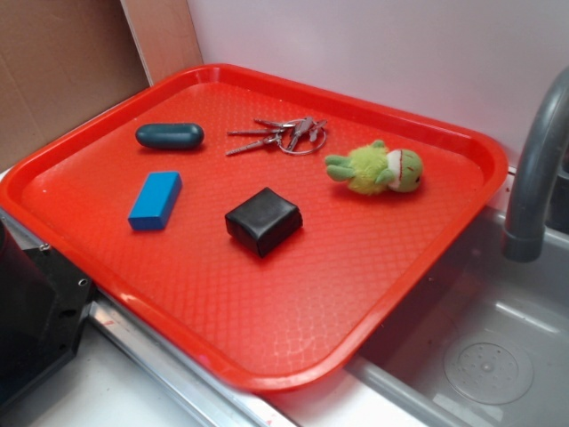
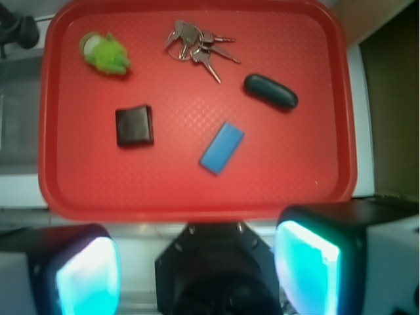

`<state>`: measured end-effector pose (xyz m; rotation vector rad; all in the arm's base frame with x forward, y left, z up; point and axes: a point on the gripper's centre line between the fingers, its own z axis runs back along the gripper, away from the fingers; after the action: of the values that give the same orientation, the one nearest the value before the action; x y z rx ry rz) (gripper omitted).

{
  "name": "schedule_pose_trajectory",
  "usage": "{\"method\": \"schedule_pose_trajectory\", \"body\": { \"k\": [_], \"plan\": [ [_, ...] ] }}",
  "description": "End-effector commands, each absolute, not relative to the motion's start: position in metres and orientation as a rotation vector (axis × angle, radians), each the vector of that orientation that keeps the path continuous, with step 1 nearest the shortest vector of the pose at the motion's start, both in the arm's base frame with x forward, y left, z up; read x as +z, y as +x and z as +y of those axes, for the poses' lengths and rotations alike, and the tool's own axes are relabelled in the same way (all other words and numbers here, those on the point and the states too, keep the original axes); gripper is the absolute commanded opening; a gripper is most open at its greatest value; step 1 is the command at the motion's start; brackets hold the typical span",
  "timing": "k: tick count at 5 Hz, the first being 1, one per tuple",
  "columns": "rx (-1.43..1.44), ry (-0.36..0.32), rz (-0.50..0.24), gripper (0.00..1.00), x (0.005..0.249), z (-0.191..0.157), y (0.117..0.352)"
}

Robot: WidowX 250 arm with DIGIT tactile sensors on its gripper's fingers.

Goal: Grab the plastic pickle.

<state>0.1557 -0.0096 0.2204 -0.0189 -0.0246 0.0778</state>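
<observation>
Red plastic tray (image 2: pixel 197 197) fills the wrist view. Going left to right: a green plush toy (image 2: pixel 105 54) in the far-left corner, a black square pouch (image 2: pixel 134 125), a bunch of keys (image 2: pixel 197 46) by the far edge, a blue block (image 2: pixel 222 147), then the plastic pickle (image 2: pixel 270 91) toward the far-right part of the tray. The gripper (image 2: pixel 197 266) hangs off the near edge with its fingers set wide and nothing between them. The pickle therefore lies ahead and to the right of it, well apart. Its long axis runs slantwise, left end farther away, so the wrist would probably need turning; how high the gripper sits is hard to judge.
</observation>
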Motion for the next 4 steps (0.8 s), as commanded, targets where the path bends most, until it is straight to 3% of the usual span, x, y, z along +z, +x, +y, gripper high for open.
{"method": "schedule_pose_trajectory", "body": {
  "k": [1, 2, 4],
  "plan": [
    [-0.195, 0.073, -0.015, 1.00, 0.195, 0.042, 0.243],
    [-0.446, 0.034, 0.085, 1.00, 0.143, 0.080, 0.250],
    [-0.809, 0.093, 0.130, 1.00, 0.082, 0.101, 0.230]
  ]
}}
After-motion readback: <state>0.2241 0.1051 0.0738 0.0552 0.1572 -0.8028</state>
